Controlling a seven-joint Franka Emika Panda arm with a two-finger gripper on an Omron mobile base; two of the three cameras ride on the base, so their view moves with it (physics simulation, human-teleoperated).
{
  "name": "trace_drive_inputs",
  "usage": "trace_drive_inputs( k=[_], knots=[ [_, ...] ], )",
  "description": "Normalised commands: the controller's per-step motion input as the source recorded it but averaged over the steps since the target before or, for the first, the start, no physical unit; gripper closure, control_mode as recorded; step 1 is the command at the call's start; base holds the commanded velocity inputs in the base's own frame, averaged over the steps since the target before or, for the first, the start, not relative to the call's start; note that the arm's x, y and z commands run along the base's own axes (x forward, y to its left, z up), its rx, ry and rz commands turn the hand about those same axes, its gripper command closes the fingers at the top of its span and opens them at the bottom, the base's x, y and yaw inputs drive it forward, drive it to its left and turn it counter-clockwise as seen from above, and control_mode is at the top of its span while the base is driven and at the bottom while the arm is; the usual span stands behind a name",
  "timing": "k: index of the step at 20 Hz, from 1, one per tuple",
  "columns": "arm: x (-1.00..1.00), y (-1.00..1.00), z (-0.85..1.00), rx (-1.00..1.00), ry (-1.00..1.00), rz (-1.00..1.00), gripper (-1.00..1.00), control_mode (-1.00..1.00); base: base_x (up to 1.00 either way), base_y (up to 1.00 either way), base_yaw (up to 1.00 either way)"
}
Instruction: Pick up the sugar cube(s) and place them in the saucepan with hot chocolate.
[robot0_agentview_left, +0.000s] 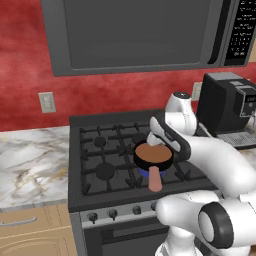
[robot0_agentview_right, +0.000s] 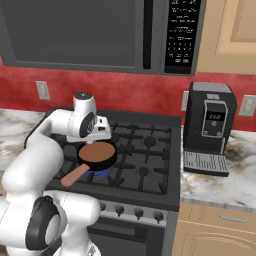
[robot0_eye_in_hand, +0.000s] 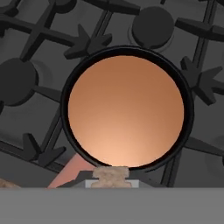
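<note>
Arm pose: the white arm reaches forward over the stove (robot0_agentview_left: 100, 150), its wrist bent so the hand (robot0_eye_in_hand: 111, 177) points down at the saucepan (robot0_agentview_left: 153, 155).
Hand position: poised over the pan's near rim, above the liquid and clear of it.
Saucepan: black, round, standing on the grate of a front burner near the stove's front edge; pinkish-tan handle (robot0_agentview_left: 155, 179) points toward the front edge.
Saucepan contents: smooth brown hot chocolate (robot0_eye_in_hand: 126, 111) across the whole pan; no cube visible on its surface.
Hand state: narrowed to a tight pinch, gripping one sugar cube (robot0_eye_in_hand: 111, 173), pale tan and speckled, between the tips.
Sugar cube location: in the hand, just at the pan's rim in the hand view.
Surface: marble surface (robot0_agentview_left: 30, 165) flanks the stove; a coffee machine (robot0_agentview_right: 207, 125) stands on the right side.
</note>
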Motion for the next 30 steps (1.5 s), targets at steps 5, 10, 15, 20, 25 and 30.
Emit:
trace_drive_inputs(
  k=[5,10,15,20,25,30],
  knots=[
    [0.24,0.0,-0.02,-0.01,0.02,0.0,1.0,-1.0,0.0,0.0,0.0],
    [0.19,0.0,0.0,0.0,0.03,0.0,1.0,-1.0,0.0,0.0,0.0],
    [0.17,0.0,0.0,0.0,0.02,0.0,1.0,-1.0,0.0,0.0,0.0],
    [0.14,0.0,0.0,0.0,0.03,0.0,1.0,-1.0,0.0,0.0,0.0],
    [0.2,0.0,0.0,0.0,0.02,0.0,1.0,-1.0,0.0,0.0,0.0],
    [0.32,0.0,-0.01,-0.01,0.01,0.0,1.0,-1.0,0.0,0.0,0.0]
  ],
)
